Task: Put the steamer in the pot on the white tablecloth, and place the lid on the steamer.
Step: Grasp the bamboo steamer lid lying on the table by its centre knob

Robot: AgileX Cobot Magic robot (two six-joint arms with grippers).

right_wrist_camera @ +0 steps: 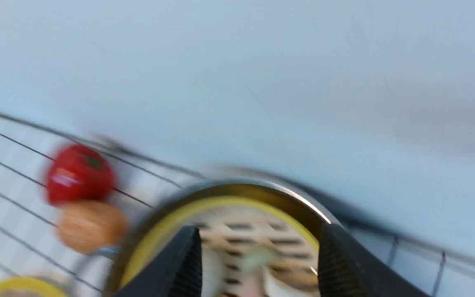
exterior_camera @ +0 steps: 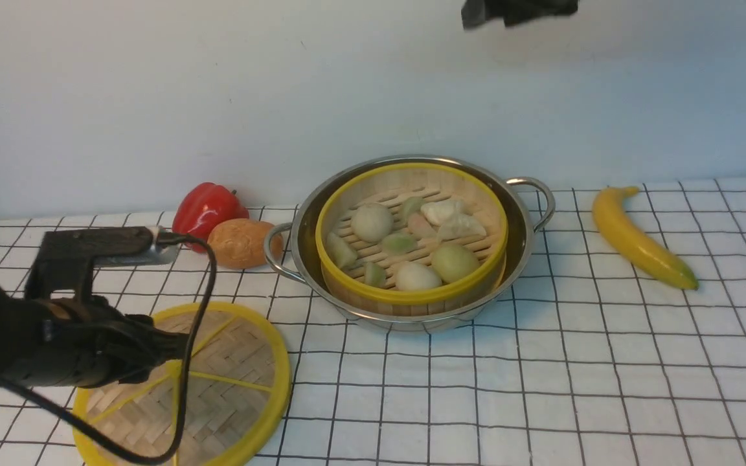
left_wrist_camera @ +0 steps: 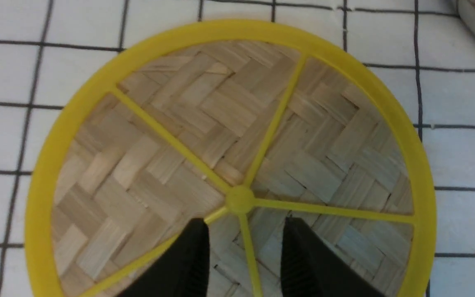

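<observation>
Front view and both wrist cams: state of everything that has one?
steamer: in the pot, uncovered, dumplings inside.
pot: on the white tablecloth, holding the steamer.
lid: flat on the tablecloth, off the steamer.
left gripper: open over the lid, jaws astride a spoke, not closed on it.
right gripper: open, empty, above the steamer.

Bright, even soft light; weak shadow beneath pot (exterior_camera: 520,241). Right wrist view heavily motion-blurred; left wrist view sharp.
</observation>
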